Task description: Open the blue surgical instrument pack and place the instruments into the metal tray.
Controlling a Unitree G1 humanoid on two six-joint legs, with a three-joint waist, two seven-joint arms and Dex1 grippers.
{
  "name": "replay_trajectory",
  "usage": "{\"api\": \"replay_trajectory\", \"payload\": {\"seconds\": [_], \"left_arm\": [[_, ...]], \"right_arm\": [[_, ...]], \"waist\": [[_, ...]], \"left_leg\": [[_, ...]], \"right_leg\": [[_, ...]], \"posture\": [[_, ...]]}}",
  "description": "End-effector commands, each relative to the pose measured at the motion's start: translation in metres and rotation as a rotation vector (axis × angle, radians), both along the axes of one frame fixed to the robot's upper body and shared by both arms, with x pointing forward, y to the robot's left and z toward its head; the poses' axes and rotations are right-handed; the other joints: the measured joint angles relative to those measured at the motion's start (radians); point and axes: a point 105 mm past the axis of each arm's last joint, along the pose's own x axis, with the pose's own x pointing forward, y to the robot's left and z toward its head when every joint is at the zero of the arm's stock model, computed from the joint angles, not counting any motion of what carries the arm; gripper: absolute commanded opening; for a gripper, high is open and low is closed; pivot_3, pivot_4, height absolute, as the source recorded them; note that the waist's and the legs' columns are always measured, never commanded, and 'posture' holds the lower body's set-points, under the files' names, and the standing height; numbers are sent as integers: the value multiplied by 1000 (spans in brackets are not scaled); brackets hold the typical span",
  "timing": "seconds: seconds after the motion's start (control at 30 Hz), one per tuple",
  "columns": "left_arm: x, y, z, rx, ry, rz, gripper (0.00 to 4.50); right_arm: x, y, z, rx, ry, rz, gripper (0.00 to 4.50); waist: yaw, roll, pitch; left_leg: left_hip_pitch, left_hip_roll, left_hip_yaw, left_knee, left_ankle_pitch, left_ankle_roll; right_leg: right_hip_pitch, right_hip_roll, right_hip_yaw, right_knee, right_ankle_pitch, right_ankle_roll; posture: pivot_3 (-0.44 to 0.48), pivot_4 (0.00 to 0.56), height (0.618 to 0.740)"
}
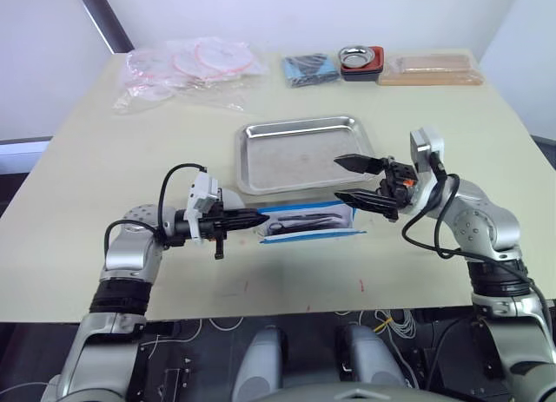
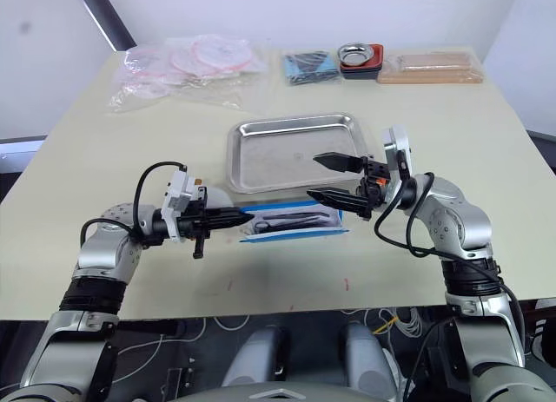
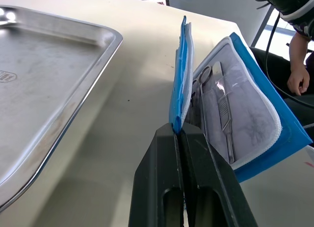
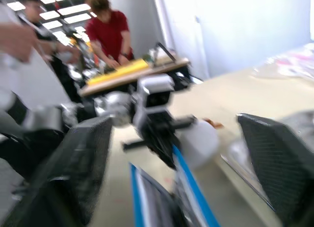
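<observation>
So the left hand [image 1: 252,218] is clamped shut on the edge of one flap of the blue pack [image 1: 306,221], fingers pressed tight together with the blue fabric pinched right at the tips. From the left wrist camera that flap [image 3: 180,75] stands up on edge, and the other half lies open beside it, showing the grey-white lining with the tools [image 3: 221,107] tucked in: ring-handled scissors and a slim straight one, both still in their slots.

The right hand [image 1: 365,181] is wide open, its two black fingers spread apart, one above the other, hovering at the opposite end of the pack and not holding anything. Can't tell if the lower finger touches the fabric or just hangs over it.

The pack sits near the middle of the worktop [image 1: 78,202], a bit toward the front edge, just in front of the metal tray [image 1: 304,152]. The tray's near rim is right beside the pack, maybe touching, hard to say. The tray has nothing in it.

Along the back edge of the worktop: a heap of clear plastic bags [image 1: 187,68] with pinkish stuff inside toward the back left corner, then a small darker blue bundle [image 1: 308,68], a little round metal bowl in a red dish [image 1: 361,59], and a flat tan packet [image 1: 430,69] toward the back right corner.

In the right wrist camera there's a person in a red shirt [image 4: 113,33] leaning over a table in the background, pretty blurry.
</observation>
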Motion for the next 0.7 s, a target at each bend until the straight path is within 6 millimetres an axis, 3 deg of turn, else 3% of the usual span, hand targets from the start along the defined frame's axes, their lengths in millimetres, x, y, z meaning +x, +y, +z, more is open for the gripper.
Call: {"api": "replay_trajectory", "payload": {"seconds": [0.03,0.07,0.13,0.2,0.23,0.33,0.7], "left_arm": [[-1,-7,5,3,-19,-30,0],[-1,-7,5,2,-19,-29,0],[-1,-8,5,0,-17,-29,0],[-1,-8,4,0,-14,-28,0],[-1,-8,4,-1,-13,-28,0],[-3,-11,3,-9,-5,-36,0],[2,-16,-4,-32,14,2,0]], "right_arm": [[-10,-2,-2,-30,-12,25,2103],[-9,-2,-7,-53,-13,19,1979],[-9,-3,-18,-97,-3,9,982],[-8,-5,-34,-158,23,-11,216],[-8,-6,-42,-195,21,-20,61],[-11,-12,-66,-321,12,-17,61],[-27,-24,-109,-507,30,28,61]], "waist": [[2,0,0],[2,0,0],[2,0,0],[2,0,0],[3,0,0],[5,0,0],[18,-1,0]], "left_leg": [[0,0,0,0,0,0],[0,-1,0,0,0,0],[0,-1,0,0,0,0],[0,-1,0,0,0,0],[0,-1,0,0,0,0],[0,-1,0,0,0,0],[0,-1,0,1,0,0]], "right_leg": [[0,0,0,0,0,0],[0,-1,0,0,0,0],[0,-1,0,0,0,0],[0,0,0,0,0,0],[0,0,0,0,0,0],[0,-1,0,0,0,0],[0,0,0,-1,0,0]], "posture": [[0,150,740],[0,150,740],[0,150,740],[0,150,740],[0,150,740],[0,150,740],[0,150,740]]}}
